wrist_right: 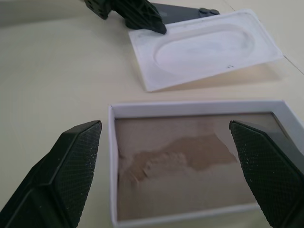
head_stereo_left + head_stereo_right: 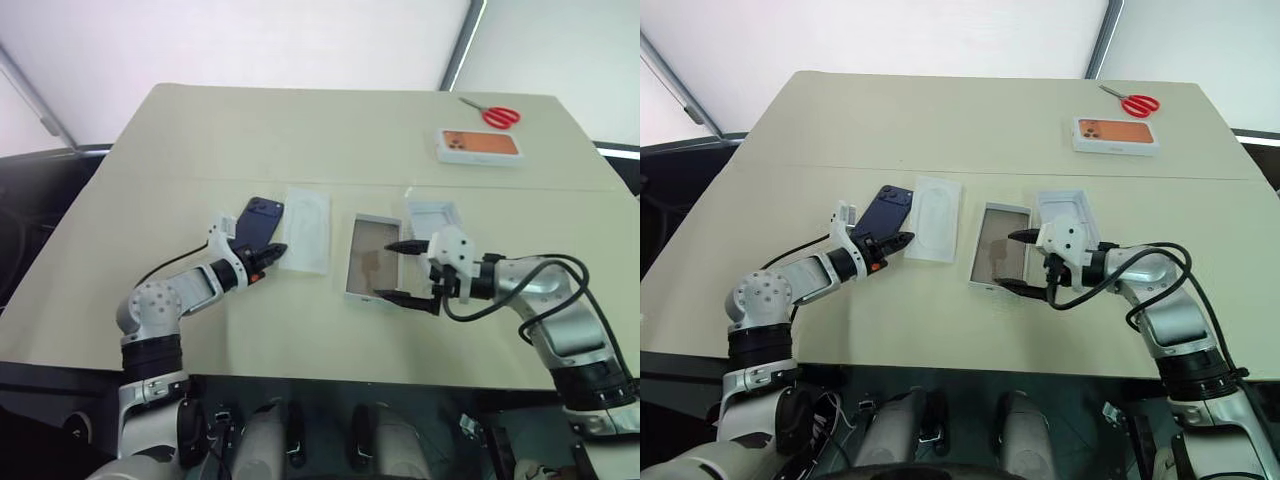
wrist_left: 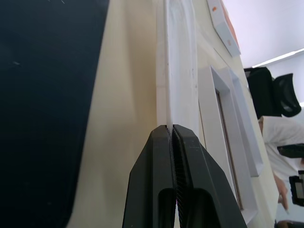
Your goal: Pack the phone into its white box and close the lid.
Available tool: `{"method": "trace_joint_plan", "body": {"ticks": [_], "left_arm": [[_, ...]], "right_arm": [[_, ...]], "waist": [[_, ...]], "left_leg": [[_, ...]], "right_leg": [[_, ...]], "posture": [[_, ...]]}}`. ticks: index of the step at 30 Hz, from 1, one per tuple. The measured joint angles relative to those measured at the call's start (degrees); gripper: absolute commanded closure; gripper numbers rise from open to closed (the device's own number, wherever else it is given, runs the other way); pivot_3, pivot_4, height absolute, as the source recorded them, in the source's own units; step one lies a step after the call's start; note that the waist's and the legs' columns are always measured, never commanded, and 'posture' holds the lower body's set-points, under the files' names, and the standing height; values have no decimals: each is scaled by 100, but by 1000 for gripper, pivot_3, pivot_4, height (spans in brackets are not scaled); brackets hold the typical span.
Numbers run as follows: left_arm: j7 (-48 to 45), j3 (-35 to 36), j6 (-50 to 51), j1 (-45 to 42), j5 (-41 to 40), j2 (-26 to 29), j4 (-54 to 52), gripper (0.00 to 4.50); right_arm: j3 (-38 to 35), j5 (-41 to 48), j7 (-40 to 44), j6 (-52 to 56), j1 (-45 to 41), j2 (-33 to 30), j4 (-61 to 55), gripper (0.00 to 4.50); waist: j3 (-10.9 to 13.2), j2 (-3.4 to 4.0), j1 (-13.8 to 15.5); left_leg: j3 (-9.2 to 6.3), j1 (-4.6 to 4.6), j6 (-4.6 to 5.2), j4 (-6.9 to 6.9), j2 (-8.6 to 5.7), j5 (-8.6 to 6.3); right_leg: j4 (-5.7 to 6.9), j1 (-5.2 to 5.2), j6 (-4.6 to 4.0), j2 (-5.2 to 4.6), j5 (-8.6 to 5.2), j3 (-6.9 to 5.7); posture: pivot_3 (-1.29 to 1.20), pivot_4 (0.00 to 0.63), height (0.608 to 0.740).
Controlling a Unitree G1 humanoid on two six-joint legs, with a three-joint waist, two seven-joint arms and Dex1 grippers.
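Observation:
The dark navy phone [image 2: 258,221] lies flat on the table at the left. Right beside it is a flat white insert [image 2: 306,228] with an oval outline, and my left gripper [image 2: 276,251] is shut on that insert's left edge. The white box [image 2: 368,258] sits open at the centre, its brownish floor bare. My right gripper [image 2: 394,270] is open at the box's near right side, one finger over its right wall and one by its near end. The lid [image 2: 432,213] lies inside up just behind my right gripper, which partly covers it.
A white box printed with an orange phone [image 2: 479,145] and red-handled scissors [image 2: 499,116] lie at the far right of the tan table [image 2: 300,140]. The table's front edge runs just below both arms.

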Motion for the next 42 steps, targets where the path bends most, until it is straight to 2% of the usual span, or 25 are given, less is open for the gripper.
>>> {"method": "trace_joint_plan", "body": {"ticks": [3, 6, 12, 13, 14, 19, 23, 28, 31, 36, 42], "left_arm": [[-56, -3, -102, 6, 0, 75, -121, 4412], [-75, -87, -369, 113, 73, 76, -334, 4500], [9, -11, -500, 139, -30, -31, -432, 4500], [35, 7, -478, 139, -84, -61, -432, 4500], [60, 30, -438, 138, -175, -89, -433, 4500], [192, 69, 17, 157, -656, -270, -505, 4500], [651, 395, 139, 63, -1178, -535, -502, 4500], [1210, 928, 221, -199, -1874, -296, -418, 4500], [1426, 919, 267, -160, -2089, -263, -424, 4500], [1633, 710, 277, 74, -2320, -323, -603, 4500], [1685, 259, 317, 287, -2407, -349, -797, 4500]], "right_arm": [[417, -196, -37, 165, 100, 91, -21, 0], [518, -274, -62, 303, 32, 103, 69, 824], [568, -412, -24, 400, -33, 88, 323, 3790], [568, -411, -5, 406, -38, 89, 323, 4391], [568, -412, 16, 406, -50, 90, 323, 4461], [566, -418, 7, 232, -243, 338, 451, 4461], [729, -608, -77, -67, -449, 599, 608, 4461], [1001, -811, -220, -338, -775, 1177, 1017, 4461], [1015, -809, -199, -399, -904, 1347, 1171, 3537], [1024, -852, -138, -562, -913, 1320, 1294, 1089], [497, -488, 161, -173, -912, 670, 1189, 1089]], "waist": [[0, -1, 5], [0, -2, -2], [1, -3, -2], [1, -3, 0], [1, -3, -1], [1, -4, -10], [2, -6, -14], [2, -7, -53], [2, -9, -20], [1, -10, -11], [1, -10, -6]], "left_leg": [[0, -2, 0, 0, -2, 0], [0, -2, -1, 0, -1, -1], [-1, -3, 0, 0, -1, -1], [0, -3, 0, 0, -1, 0], [-1, -3, 0, 0, -1, 0], [0, -3, 1, 0, -1, 0], [-1, -3, 1, 0, -1, 1], [0, -2, 1, 0, -1, 2], [0, -2, 1, 0, -5, 2], [-1, -2, 0, 0, -8, 1], [-1, -2, 0, 0, -8, 1]], "right_leg": [[0, -1, 0, -2, 0, 0], [-1, -2, -1, -2, 0, 0], [-1, -3, -1, -1, 0, 0], [-1, -3, -1, 0, 0, 0], [-1, -3, -1, 0, 0, 0], [0, -3, 0, 4, 0, 0], [1, -3, 1, 5, 0, 0], [5, -2, 1, 9, 0, 0], [5, 0, 1, 9, 0, -2], [4, 1, 1, 7, 0, -1], [3, 1, 1, 6, 0, -1]], "posture": [[0, 150, 738], [0, 150, 738], [0, 150, 738], [0, 150, 738], [0, 150, 738], [0, 150, 738], [0, 150, 738], [0, 150, 738], [0, 150, 738], [0, 150, 738], [0, 150, 738]]}}
